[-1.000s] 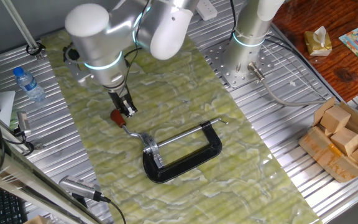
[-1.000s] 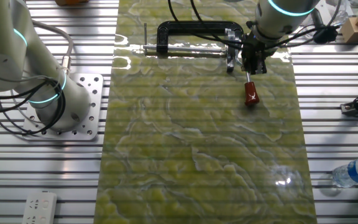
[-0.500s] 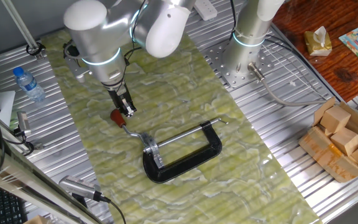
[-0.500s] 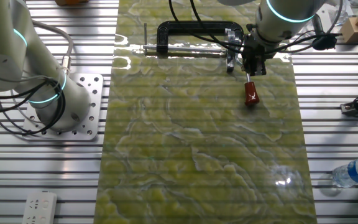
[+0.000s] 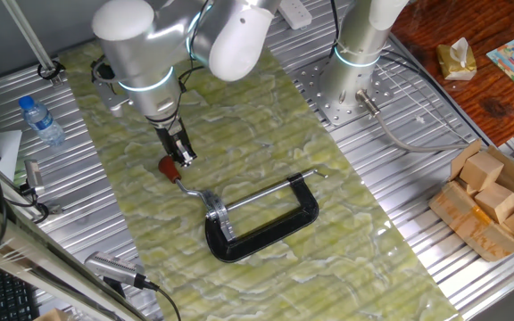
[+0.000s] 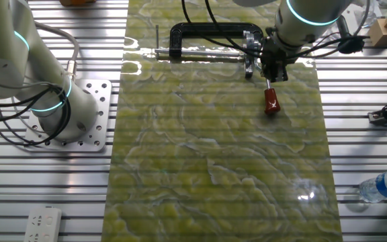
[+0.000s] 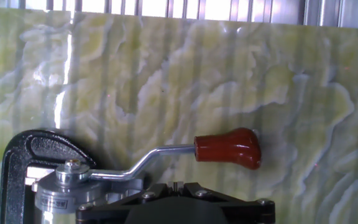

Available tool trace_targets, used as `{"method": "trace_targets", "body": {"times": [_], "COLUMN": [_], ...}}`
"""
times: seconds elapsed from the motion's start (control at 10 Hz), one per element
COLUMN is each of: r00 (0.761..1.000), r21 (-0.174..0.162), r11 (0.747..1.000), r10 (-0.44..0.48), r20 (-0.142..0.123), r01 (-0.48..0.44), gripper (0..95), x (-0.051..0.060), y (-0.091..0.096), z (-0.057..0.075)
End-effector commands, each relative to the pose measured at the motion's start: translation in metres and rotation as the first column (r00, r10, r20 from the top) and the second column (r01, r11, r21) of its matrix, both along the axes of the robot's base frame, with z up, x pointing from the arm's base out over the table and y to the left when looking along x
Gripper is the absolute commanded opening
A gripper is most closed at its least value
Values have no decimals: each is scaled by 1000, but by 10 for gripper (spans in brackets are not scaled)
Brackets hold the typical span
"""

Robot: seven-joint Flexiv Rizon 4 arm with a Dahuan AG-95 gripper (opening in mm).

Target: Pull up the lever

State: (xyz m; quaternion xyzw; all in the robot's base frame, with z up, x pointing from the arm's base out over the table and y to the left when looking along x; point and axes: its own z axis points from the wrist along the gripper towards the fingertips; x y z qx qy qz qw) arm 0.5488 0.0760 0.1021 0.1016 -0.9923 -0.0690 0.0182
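1. The tool (image 5: 183, 159) hovers low over the lever (image 5: 178, 178), just above its red knob (image 7: 228, 148), apparently lining up for a grab.
2. Spread or pressed together? Pressed together; nothing looks pinched.
3. The lever lies flat on the green surface (image 5: 266, 125), jutting from the black clamp (image 5: 270, 234), knob free.

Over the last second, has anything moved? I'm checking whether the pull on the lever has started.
Barely. In one fixed view the arm's upper body drifted slightly to the left at first and then held; the hand is poised just above the lever, near its red-brown knob. The lever and the clamp lie as they were, so no pull shows yet.
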Motion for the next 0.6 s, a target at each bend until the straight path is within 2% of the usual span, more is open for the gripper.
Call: {"method": "trace_targets", "body": {"times": [0.1,0.2,0.3,0.4,0.5,0.6], "r00": [735,614,550,439,364,265], "r21": [-91,-85,-83,-81,-81,-80], "r11": [734,614,551,441,366,269], "r10": [677,789,834,897,930,962], "r20": [19,30,35,45,49,59], "r01": [-673,-784,-830,-894,-927,-960], "gripper": [0,0,0,0,0,0], "x": [0,0,0,0,0,0], "y": [0,0,0,0,0,0], "z": [0,0,0,0,0,0]}}
